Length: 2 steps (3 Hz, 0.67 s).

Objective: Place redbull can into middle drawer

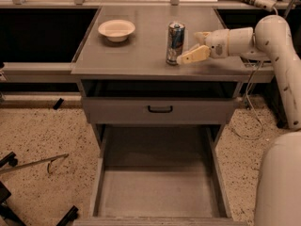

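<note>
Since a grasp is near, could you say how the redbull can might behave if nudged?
The redbull can is tall, slim and upright, so a nudge near its top may tip it. Its shiny metal wall could slip. The gripper sits beside it, fingers open.

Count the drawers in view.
2. A drawer with a black handle under the top; an open drawer pulled out below it. The dark slot above may hide another. The hand is by the can.

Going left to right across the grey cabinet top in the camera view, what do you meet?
First the shallow cream bowl → slim silver-and-blue redbull can → cream two-finger gripper, open, just right of the can → white robot arm at the right edge.
</note>
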Each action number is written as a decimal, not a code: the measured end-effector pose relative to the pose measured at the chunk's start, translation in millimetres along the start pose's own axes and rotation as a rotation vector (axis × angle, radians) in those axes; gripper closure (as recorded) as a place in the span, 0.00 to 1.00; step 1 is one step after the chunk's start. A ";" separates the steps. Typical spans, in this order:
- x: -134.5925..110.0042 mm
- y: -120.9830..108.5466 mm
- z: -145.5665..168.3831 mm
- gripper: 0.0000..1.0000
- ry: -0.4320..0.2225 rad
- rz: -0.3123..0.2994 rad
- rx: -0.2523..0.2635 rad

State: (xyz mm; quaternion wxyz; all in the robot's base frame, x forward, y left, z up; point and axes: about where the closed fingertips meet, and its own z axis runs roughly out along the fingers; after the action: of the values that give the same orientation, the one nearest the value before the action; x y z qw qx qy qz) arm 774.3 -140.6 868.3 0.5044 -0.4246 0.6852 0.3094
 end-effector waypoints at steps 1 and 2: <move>-2.7 -3.9 18.3 0.00 -0.012 -0.004 -0.015; -5.6 -7.0 26.4 0.00 -0.019 -0.003 -0.018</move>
State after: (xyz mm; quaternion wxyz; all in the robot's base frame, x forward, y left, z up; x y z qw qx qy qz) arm 792.5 -119.7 865.7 0.5074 -0.4273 0.6770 0.3186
